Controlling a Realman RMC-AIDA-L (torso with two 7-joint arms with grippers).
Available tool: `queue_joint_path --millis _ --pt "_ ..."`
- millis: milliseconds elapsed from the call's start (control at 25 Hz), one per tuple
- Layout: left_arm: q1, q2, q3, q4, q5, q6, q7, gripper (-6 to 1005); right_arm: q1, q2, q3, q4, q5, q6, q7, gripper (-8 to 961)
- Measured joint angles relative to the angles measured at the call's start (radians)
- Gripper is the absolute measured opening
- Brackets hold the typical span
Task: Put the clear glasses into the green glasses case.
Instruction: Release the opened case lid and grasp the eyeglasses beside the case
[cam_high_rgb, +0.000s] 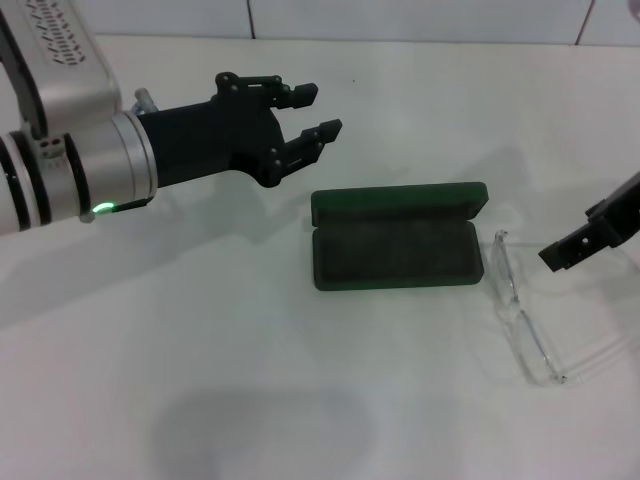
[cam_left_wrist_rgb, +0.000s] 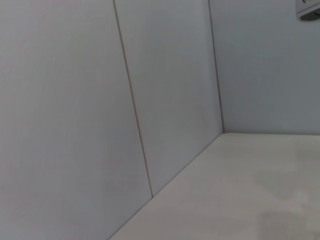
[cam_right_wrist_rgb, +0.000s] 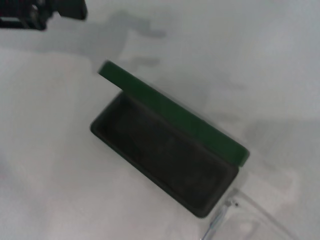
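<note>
The left hand hung in the air up and to the left of the green glasses case, its black fingers spread apart and gripping nothing, well clear of the lid. The right hand came in from the right edge, near the right end of the case and just above the clear glasses; only a dark part of it showed, so whether its fingers were parted or pressed together could not be told. The case lay open on the white surface, its lid standing up along the far side, and the dark lined tray held nothing. The glasses lay on the surface just beside the case's right end, outside it, stretching toward the near side.
</note>
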Motion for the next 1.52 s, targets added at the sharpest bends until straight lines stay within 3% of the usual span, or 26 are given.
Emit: queue_joint_path --millis 640,880,1520 --pt "-0.039 -0.001 0.002 -0.026 0.068 -0.005 0.004 424 -0.098 0.011 -0.145 0.152 0.018 0.199 0.116 779" --pt "-0.051 -0.002 0.001 -0.036 0.094 -0.006 0.0 424 -0.12 0.008 -0.152 0.192 0.144 0.253 0.101 760" --pt "-0.034 0.002 -0.002 -0.031 0.122 0.001 0.0 424 -0.199 0.012 -0.152 0.206 0.298 0.304 0.092 733"
